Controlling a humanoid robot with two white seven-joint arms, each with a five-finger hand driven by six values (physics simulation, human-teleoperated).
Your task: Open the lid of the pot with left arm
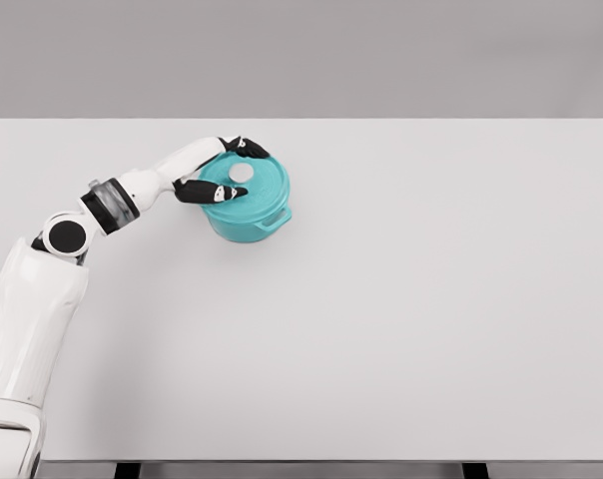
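Note:
A teal pot [250, 216] stands on the white table [401, 299], left of the middle and toward the back. Its teal lid [257, 185] sits on top, with a small white knob [241, 173] in the centre. My left hand [232, 170] reaches over the lid's left side. The black fingers are spread: one group [247, 149] lies at the lid's far rim, another [217, 193] at its near left rim, with the knob between them. Nothing is grasped. The right arm does not show.
A small handle [278, 219] sticks out from the pot's near right side. The white table stretches wide to the right and toward the front edge.

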